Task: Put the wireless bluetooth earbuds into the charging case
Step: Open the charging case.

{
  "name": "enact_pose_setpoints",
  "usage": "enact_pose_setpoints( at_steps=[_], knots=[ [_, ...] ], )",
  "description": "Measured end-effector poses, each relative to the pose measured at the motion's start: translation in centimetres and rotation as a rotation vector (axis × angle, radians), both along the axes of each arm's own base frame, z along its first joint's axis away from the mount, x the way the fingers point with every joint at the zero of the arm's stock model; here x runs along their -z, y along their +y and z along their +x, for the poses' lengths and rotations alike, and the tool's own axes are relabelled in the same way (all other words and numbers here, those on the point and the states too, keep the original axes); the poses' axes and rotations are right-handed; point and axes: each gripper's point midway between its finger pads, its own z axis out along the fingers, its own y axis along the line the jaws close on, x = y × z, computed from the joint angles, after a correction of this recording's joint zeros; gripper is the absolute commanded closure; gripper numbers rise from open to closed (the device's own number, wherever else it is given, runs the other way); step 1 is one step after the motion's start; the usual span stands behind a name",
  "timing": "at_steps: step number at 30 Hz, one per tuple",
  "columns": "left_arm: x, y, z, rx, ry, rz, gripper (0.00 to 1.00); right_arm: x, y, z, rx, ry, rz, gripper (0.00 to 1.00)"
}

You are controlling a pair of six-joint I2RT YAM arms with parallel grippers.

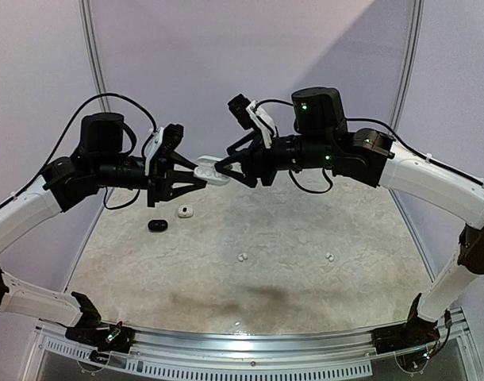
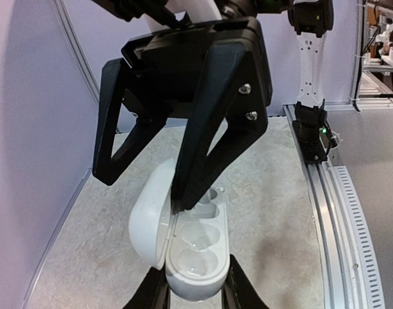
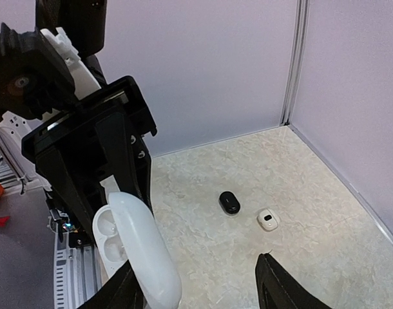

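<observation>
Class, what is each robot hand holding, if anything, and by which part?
The left hand grips the open white charging case by its base. The right hand is open, holding nothing; one finger touches the case.

- Soft, even light from above, with no hard-edged shadows on the table.
- Top view: a broad diagonal shade crosses the back wall (image 1: 361, 48). A smudgy dark patch lies on the table (image 1: 250, 295) near its front edge, and the metal rail (image 1: 250, 343) glares white.
- Left wrist view: the charging case (image 2: 196, 251) has a mild sheen and is fairly sharp — the frame's bottom edge goes soft.
- Right wrist view: the case is bright, nearly washed out and slightly blurred.
</observation>
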Motion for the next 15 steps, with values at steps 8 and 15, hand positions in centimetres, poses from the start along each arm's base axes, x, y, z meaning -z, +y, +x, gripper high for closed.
enact_pose_setpoints(
  at_steps=[8,15],
  knots=[
    [2.0,-0.2,-0.1,-0.020,0.206,-0.045,1.00,2.2,0.1,0.6,-0.030,0.175,-0.008,0.39],
    [4.0,-0.5,0.0,-0.032,0.341,-0.069,1.00,3.2,0.6,0.5,-0.084,0.294,0.016,0.36]
  ],
)
